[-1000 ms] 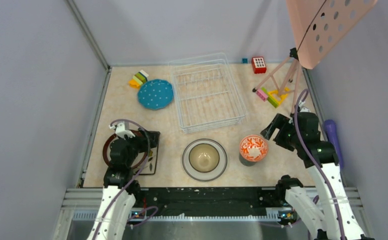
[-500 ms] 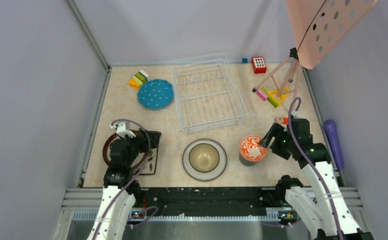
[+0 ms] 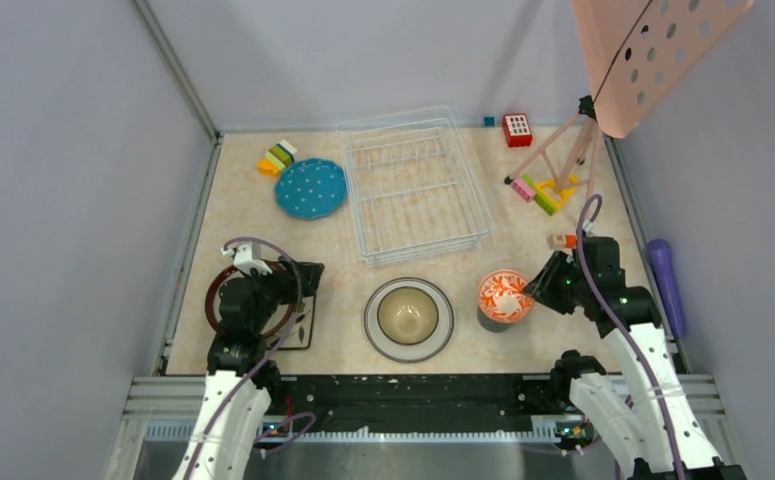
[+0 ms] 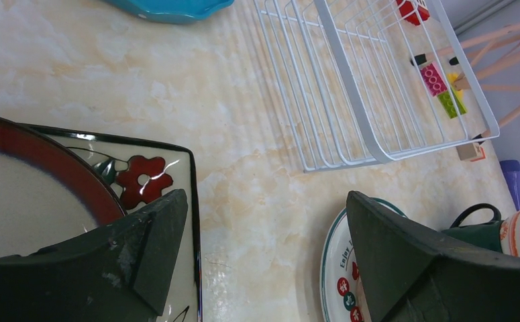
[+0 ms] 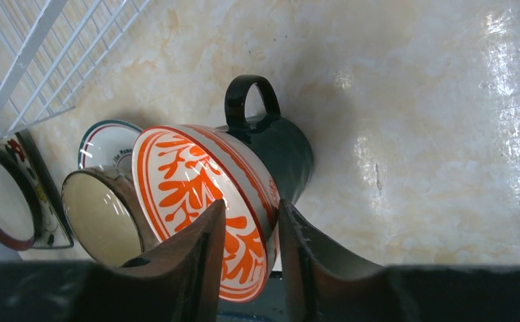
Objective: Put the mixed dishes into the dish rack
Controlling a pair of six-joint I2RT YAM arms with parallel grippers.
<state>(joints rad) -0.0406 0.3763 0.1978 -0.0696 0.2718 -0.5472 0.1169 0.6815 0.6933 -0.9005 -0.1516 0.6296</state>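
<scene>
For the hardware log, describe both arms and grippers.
The left arm and right arm have white lower links, black upper joints and a looping lilac cable each. The left gripper and right gripper have dark wedge-shaped fingers, scuffed pale.

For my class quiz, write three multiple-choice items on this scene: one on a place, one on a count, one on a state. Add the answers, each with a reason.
1. Where does the orange bowl sit?
A. on the blue plate
B. on the mug
C. in the brown bowl

2. How many dishes are in the rack?
A. none
B. one
C. three

3. What state is the left claw in?
A. open, holding nothing
B. shut on a plate
C. shut on a block

Answers:
1 B, the bowl rests on the mug's mouth.
2 A, only bare wire shows inside.
3 A, its jaws stand wide apart with nothing between them.
</scene>
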